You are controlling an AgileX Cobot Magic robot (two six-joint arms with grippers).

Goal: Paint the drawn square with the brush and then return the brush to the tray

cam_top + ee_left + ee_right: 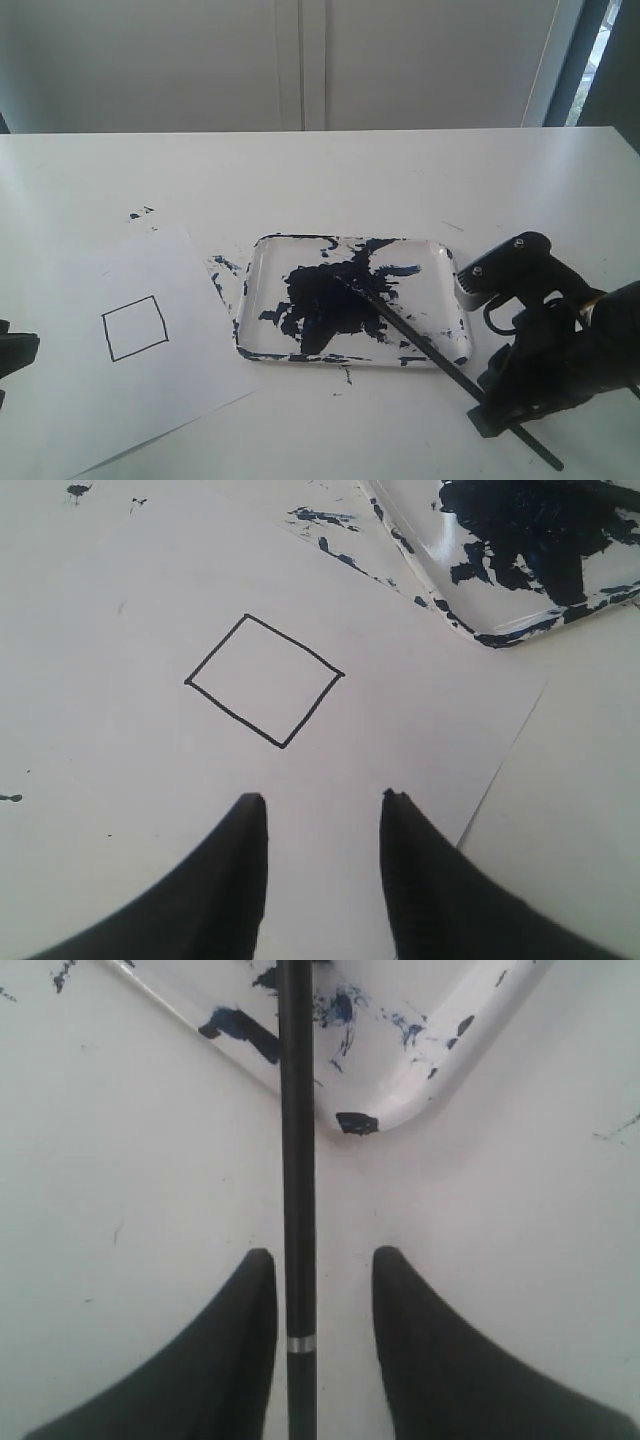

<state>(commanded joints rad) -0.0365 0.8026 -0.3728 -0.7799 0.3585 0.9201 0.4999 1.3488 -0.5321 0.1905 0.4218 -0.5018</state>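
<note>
Right tool (322, 1254) sits low over the worktop (400, 170) with its jaws apart, straddling the brush (297, 1160). The shaft runs between them, closer to one finger and with a clear gap on the other side, so nothing is gripped. The brush lies slanted: its tip is in the dark paint pool (320, 295) of the tray (405, 1095), its shaft crosses the rim near a corner, and its tail is out on the worktop under the tool. The square (265, 680) is blank on the paper (120, 760) beside the tray, well apart from the brush, so the step in hand looks like the pick-up. To do it well, centre the shaft between the fingers before closing, close squarely so it does not roll, then lift the tip clear of the rim rather than dragging it — a loaded tip could streak the paper on the way. Left tool (323, 797) hovers open and empty over the paper near the square.
</note>
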